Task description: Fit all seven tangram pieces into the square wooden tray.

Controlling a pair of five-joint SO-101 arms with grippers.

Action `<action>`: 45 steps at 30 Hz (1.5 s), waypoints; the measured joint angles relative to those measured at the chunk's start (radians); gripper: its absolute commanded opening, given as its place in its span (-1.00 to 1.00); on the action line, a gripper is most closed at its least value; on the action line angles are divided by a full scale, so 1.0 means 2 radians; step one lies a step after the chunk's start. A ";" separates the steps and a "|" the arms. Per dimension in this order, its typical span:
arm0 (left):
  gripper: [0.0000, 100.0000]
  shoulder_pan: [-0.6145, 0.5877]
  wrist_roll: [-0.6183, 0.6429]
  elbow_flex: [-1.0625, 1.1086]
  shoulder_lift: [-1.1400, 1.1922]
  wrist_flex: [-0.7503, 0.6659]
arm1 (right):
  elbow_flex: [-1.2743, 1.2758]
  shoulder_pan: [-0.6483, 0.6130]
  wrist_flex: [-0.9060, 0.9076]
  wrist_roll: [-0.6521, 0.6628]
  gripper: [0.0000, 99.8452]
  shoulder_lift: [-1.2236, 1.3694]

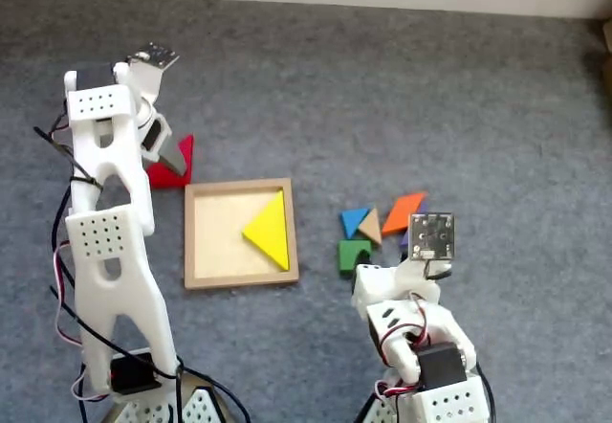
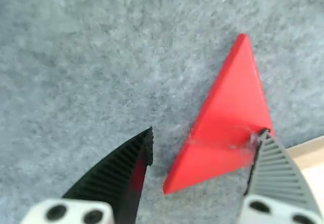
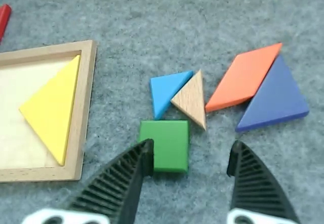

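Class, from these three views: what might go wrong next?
1. The left arm's open fingers straddle one end of the flat red triangle beside the square wooden tray; closing may spin it or catch the rim.
2. The green square block lies close to the small blue triangle; the right fingers may nudge it.

High view: red triangle [image 1: 161, 178] partly under left arm [image 1: 110, 232]; dark blue triangle [image 1: 404, 241] mostly behind right wrist camera [image 1: 432, 236]. Right wrist view: tray [image 3: 87, 112] cut by edge.

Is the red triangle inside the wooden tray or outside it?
Outside. The red triangle lies on the grey carpet by the tray corner, within the open left gripper; the tray holds the yellow triangle.
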 measured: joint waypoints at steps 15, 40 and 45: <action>-0.39 -0.033 0.081 -0.005 0.017 -0.003 | 0.000 0.000 0.000 0.000 -0.52 0.000; -0.38 -0.033 0.027 -0.081 -0.012 0.038 | 0.000 0.000 0.000 0.000 -0.52 0.000; -0.38 0.000 -0.080 -0.015 -0.051 0.038 | 0.000 0.000 0.000 0.000 -0.52 0.000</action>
